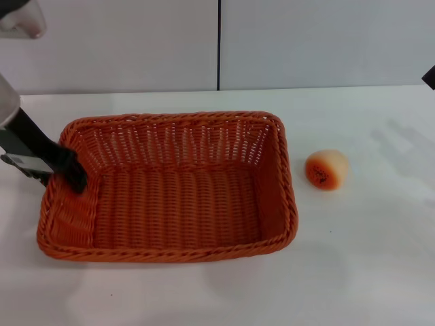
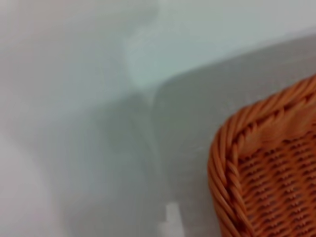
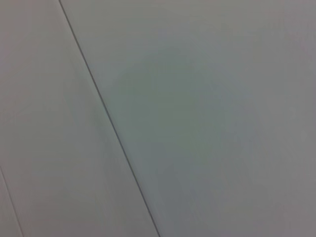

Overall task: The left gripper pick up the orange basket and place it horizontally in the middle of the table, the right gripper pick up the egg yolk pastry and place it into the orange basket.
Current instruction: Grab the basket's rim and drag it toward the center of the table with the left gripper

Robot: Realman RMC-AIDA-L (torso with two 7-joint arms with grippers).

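In the head view the orange basket (image 1: 170, 187) lies lengthwise on the white bench (image 1: 353, 272), the left hand (image 1: 68, 170) opening over its left rim, the egg yolk pastry (image 1: 326, 169) just beside its right; the left wrist view shows a braided basket corner (image 2: 237, 148); the right wrist view shows only grey panels.

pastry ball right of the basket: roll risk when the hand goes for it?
Probably yes. The pastry is round and lies free on the bare table, clear of the basket, so a side nudge would likely send it rolling. It looks like a soft bun, so a hard squeeze may dent it.
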